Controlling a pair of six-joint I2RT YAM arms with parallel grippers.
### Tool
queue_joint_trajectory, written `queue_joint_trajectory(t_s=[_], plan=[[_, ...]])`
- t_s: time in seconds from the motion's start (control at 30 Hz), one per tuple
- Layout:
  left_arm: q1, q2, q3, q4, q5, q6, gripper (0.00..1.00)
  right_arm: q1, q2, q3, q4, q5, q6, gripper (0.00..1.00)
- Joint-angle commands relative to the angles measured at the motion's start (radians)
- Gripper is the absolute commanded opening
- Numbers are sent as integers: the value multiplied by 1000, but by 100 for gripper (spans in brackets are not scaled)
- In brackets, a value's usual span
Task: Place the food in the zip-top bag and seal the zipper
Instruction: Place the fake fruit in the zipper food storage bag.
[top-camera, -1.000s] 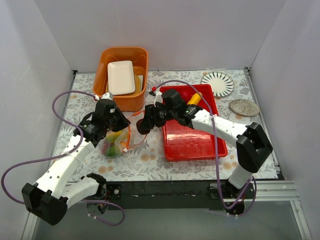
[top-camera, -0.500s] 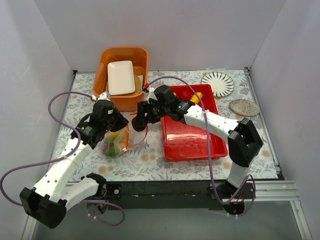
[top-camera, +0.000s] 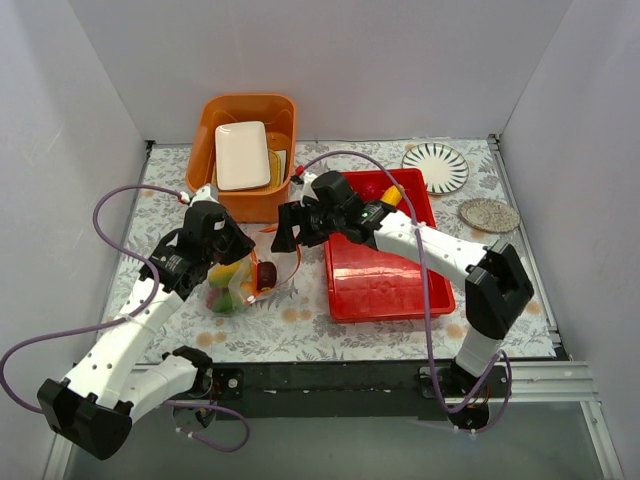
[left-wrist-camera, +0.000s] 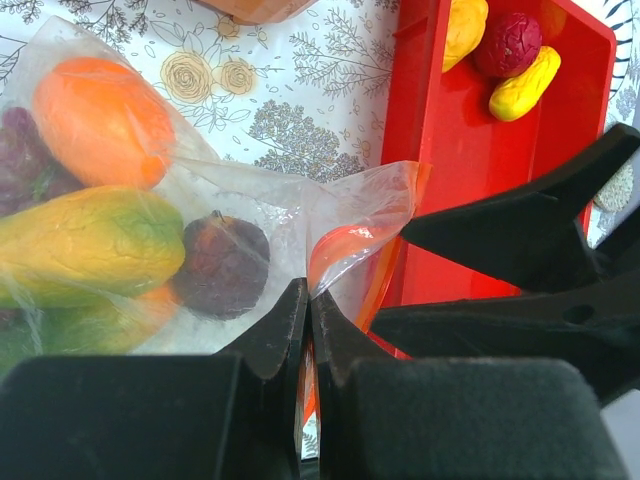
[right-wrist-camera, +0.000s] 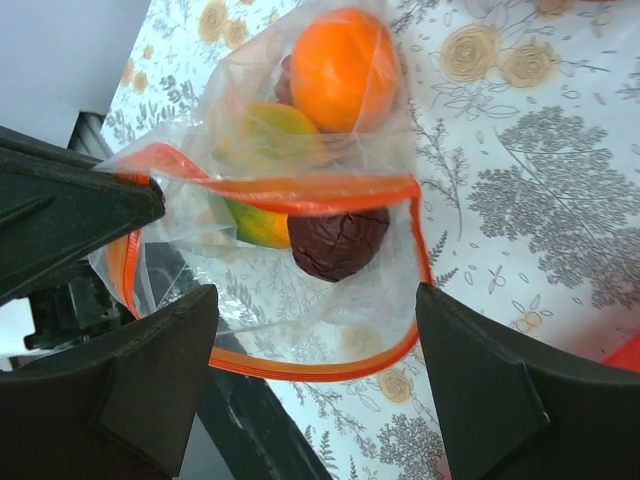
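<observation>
My left gripper (left-wrist-camera: 308, 295) is clamped on the bag (left-wrist-camera: 255, 205) rim; the right gripper (right-wrist-camera: 316, 296) hangs spread above the mouth. I should hold that rim high and taut while fetching fruit (left-wrist-camera: 508, 42) from the tray (left-wrist-camera: 470, 185).

I see the clear zip-top bag (right-wrist-camera: 330, 315) lying open-mouthed, its orange-red zipper (right-wrist-camera: 300, 190) unsealed. Inside: an orange (right-wrist-camera: 345, 65), a mango (left-wrist-camera: 90, 245), and a dark red fruit (right-wrist-camera: 338, 243) nearest the mouth.
</observation>
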Motion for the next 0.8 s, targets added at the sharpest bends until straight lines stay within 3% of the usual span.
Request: queue_joint_trajectory(t_s=[0.0, 0.1, 0.17, 0.33, 0.4, 0.53, 0.63, 0.77], plan=[[1, -30, 3, -12, -24, -5, 0, 4, -130, -77, 12, 117, -11, 87], [1, -27, 1, -11, -24, -7, 0, 2, -190, -186, 57, 216, 21, 85], [1, -24, 6, -6, -21, -7, 0, -1, -204, -236, 113, 204, 32, 83], [1, -19, 12, 0, -10, -4, 0, -1, -123, -194, 107, 75, 24, 73], [1, -17, 8, -3, -12, -4, 0, -1, -95, -191, 130, 32, 22, 65], [1, -22, 0, -4, -9, -10, 0, -1, -45, -151, 110, 10, 15, 56], [1, -28, 0, -3, -12, -11, 0, -2, -35, -131, 74, 29, -7, 33], [1, -19, -3, -1, -12, -11, 0, -1, -120, -157, 123, 90, -25, 14]])
